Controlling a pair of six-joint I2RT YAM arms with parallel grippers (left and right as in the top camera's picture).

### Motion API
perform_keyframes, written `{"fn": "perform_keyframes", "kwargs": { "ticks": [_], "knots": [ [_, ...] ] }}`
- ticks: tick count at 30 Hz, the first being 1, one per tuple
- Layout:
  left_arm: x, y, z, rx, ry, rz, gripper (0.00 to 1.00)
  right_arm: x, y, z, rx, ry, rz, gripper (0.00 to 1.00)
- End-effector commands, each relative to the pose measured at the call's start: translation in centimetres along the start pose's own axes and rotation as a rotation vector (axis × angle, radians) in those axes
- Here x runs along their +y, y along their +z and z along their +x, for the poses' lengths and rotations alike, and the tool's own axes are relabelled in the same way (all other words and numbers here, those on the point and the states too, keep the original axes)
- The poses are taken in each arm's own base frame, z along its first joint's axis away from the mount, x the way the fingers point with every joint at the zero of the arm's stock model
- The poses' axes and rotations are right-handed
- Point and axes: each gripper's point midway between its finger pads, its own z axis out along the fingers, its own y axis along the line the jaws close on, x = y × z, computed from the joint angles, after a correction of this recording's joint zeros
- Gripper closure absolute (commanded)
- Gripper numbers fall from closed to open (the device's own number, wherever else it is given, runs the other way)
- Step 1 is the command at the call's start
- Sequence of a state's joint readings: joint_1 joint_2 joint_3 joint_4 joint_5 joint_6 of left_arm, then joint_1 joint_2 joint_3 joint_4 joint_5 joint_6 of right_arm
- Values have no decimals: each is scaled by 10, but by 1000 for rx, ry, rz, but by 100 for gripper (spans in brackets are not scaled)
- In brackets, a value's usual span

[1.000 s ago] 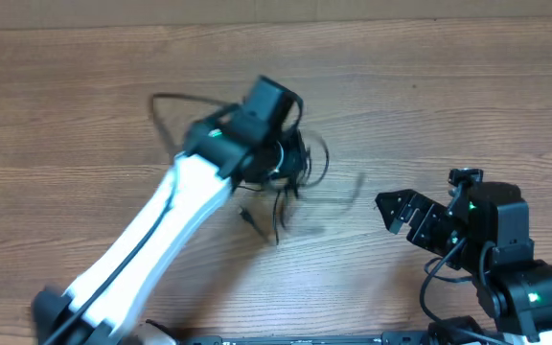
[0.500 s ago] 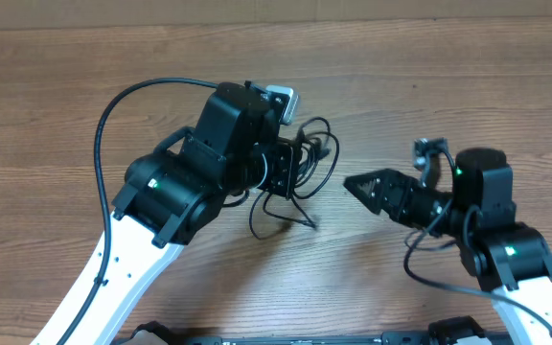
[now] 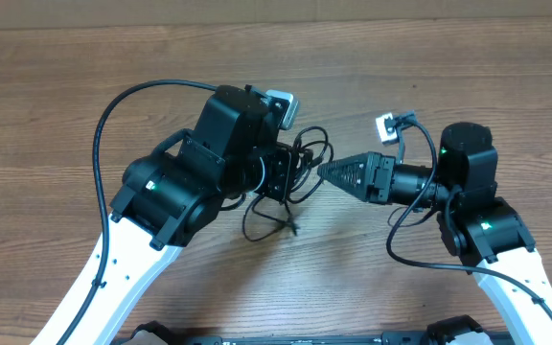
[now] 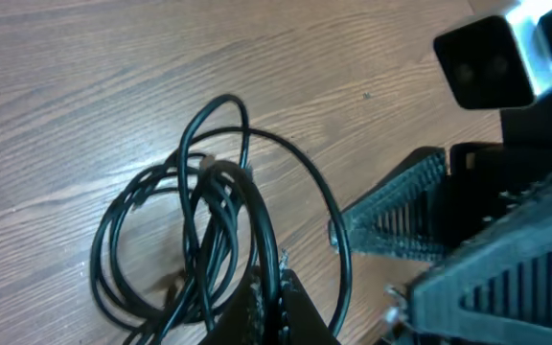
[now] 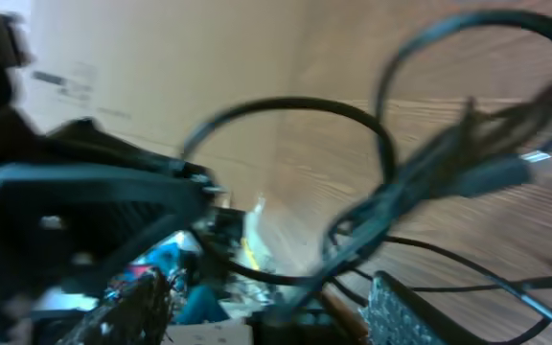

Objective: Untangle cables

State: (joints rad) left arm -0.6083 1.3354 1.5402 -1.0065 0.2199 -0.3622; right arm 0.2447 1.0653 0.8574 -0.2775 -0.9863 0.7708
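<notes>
Your left gripper [image 3: 288,180] is clamped shut on the cables [image 4: 217,206], one knotted bundle at mid-table between the arms. Your right gripper [image 3: 326,172] stands partly open at an outer loop, with no confirmed grip. No cable is separated yet.

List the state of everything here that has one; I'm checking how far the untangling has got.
left gripper: shut on the cables.
cables: one tangled bundle of overlapping loops, held at one side.
right gripper: jaws apart, tips at the edge of the loops, no grip visible.
</notes>
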Motion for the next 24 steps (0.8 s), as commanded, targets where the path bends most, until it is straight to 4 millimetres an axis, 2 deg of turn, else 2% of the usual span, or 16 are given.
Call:
{"fn": "perform_keyframes", "kwargs": {
  "ticks": [1, 6, 10, 15, 16, 17, 19, 21, 24],
  "knots": [
    [-4, -11, -7, -44, 36, 6, 95, 17, -2, -5, -5, 108, -35, 43],
    [-5, -11, -10, -54, 26, 11, 96, 5, 0, -11, -34, 261, 2, 55],
    [-5, -11, -10, -55, 10, 12, 95, -7, 8, -13, -28, 365, 22, 55],
    [-5, -11, -10, -54, 8, 12, 96, -20, 25, -8, 23, 436, 40, 61],
    [-5, -11, -10, -54, 8, 12, 96, -20, 29, -7, 31, 431, 38, 65],
    [-5, -11, -10, -54, 8, 11, 95, -19, 32, -7, 39, 414, 29, 71],
    [-4, -11, -9, -52, 7, 8, 96, -7, 34, -12, 44, 307, -25, 94],
    [5, -12, -10, -59, 0, -45, 96, 10, 32, -19, 40, 197, -92, 96],
    [51, -20, -10, -97, -152, -273, 96, 39, 18, -29, 44, 26, -214, 96]
  ]
}}
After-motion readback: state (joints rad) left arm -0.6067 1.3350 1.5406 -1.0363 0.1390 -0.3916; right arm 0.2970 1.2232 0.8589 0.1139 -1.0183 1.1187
